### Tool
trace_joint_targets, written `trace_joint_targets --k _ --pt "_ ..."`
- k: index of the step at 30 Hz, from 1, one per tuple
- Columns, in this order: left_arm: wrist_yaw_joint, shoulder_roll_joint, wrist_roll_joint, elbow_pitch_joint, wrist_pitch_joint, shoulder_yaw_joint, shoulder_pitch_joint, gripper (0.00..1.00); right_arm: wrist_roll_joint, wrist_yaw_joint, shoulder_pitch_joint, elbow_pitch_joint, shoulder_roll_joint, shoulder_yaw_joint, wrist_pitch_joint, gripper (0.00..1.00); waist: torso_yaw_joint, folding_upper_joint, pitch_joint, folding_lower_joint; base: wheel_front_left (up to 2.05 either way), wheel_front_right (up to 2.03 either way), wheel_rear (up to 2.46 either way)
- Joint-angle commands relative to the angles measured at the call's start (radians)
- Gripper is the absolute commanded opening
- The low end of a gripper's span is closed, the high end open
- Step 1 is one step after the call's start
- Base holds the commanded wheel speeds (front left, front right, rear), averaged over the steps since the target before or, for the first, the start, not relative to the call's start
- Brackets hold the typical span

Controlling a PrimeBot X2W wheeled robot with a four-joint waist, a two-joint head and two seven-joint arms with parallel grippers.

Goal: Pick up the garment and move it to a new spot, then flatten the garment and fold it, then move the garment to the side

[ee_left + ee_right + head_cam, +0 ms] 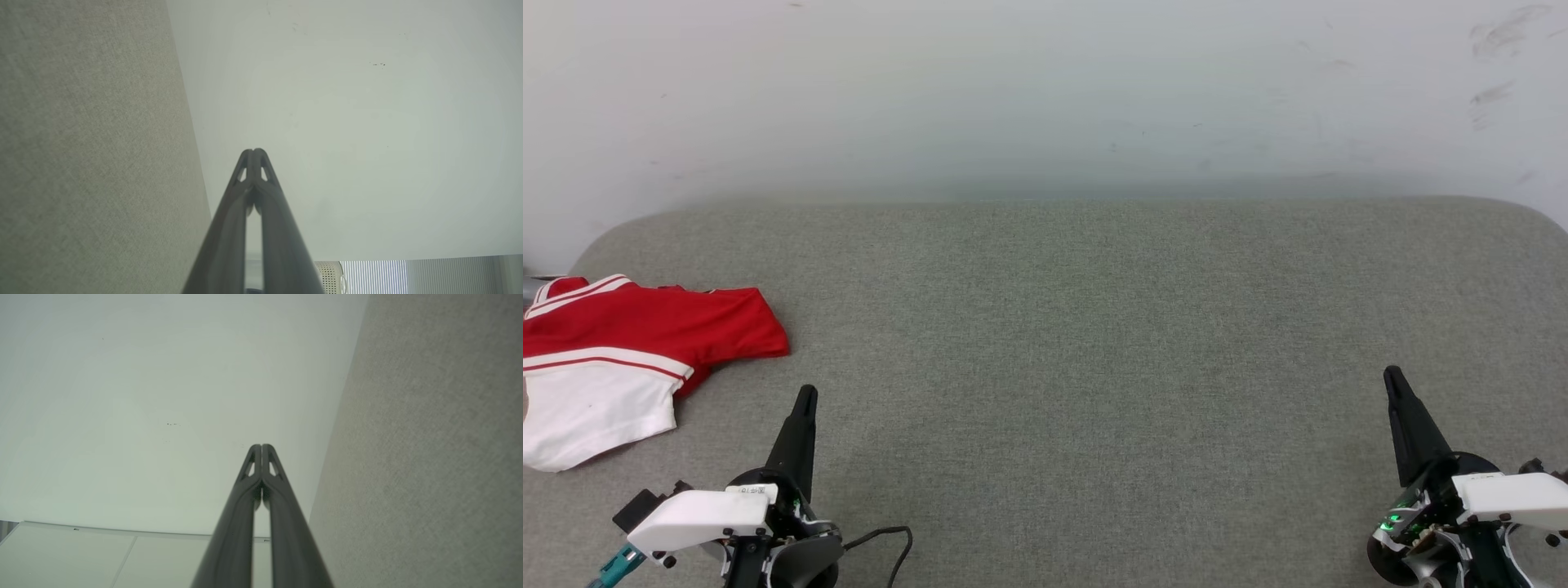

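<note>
Head view down onto grey surface [1094, 367]; both wrist views toward shared wall [347, 122].

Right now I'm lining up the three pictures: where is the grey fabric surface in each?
Head view: grey fabric surface across the lower two thirds.
Left wrist view: surface down the left side, beside the left gripper.
Right wrist view: surface down the right side, beside the right gripper.
Shared landmark: the white wall bordering it.

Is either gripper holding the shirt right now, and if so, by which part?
Nothing is held. The left gripper and right gripper are both shut and empty; the shirt lies apart from them, off to the left one's side.
</note>
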Motion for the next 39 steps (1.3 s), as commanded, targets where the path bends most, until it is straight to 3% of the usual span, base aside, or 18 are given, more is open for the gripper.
trace_joint_targets --k 1,35,36,39 --pt "0.000 -0.001 0.002 0.001 0.002 0.002 -0.008 0.00 0.004 0.000 -0.010 0.000 0.003 0.000 0.001 0.00 0.000 0.0000 0.000 0.0000 0.00 0.00 0.00" --pt "0.000 -0.001 0.001 0.001 0.002 0.002 -0.008 0.00 0.004 0.000 -0.010 0.000 0.003 0.000 0.001 0.00 0.000 0.0000 0.000 0.0000 0.00 0.00 0.00" --pt "0.000 0.000 0.000 0.000 0.000 0.000 0.000 1.00 0.000 0.000 0.000 0.000 0.000 0.000 0.000 1.00 0.000 0.0000 0.000 0.0000 0.00 0.00 0.00" --pt "0.000 -0.003 0.000 0.022 -0.001 -0.002 0.018 1.00 -0.001 0.000 0.018 0.022 0.000 0.001 0.000 1.00 0.000 0.0000 0.000 0.0000 0.00 0.00 0.00"
